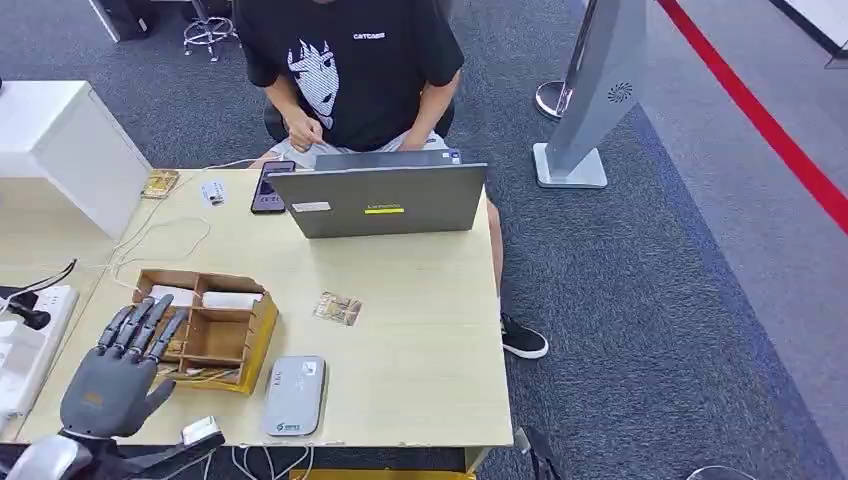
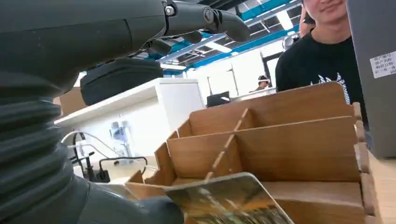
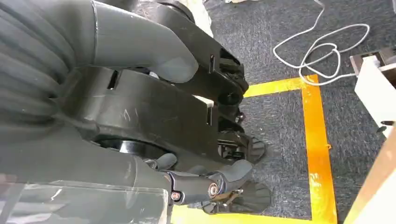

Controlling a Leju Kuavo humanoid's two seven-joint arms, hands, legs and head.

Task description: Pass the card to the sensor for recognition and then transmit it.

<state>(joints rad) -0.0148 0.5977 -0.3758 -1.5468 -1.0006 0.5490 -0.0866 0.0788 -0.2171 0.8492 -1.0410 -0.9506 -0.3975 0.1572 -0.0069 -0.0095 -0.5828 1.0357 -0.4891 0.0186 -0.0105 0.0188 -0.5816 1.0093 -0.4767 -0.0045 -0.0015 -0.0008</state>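
Note:
My left hand (image 1: 118, 362) hovers flat over the near-left part of a wooden divided box (image 1: 245, 335), fingers (image 1: 145, 322) stretched out and apart. In the left wrist view a picture card (image 2: 231, 203) leans at the box's (image 2: 299, 144) near wall, right beside my thumb (image 2: 126, 210); the fingers (image 2: 205, 16) stay high above it, so nothing is pinched. Another picture card (image 1: 337, 308) lies flat on the table, right of the box. The grey sensor pad (image 1: 293, 395) sits near the front edge. My right hand (image 3: 74, 158) hangs by my side over the floor, holding nothing.
A person in a black shirt (image 1: 350, 60) sits behind an open laptop (image 1: 385, 200) at the table's far side, with a phone (image 1: 270, 186) beside it. White cables (image 1: 160, 235) and a power strip (image 1: 30, 320) lie to the left. Yellow floor tape (image 3: 317, 140) marks the carpet.

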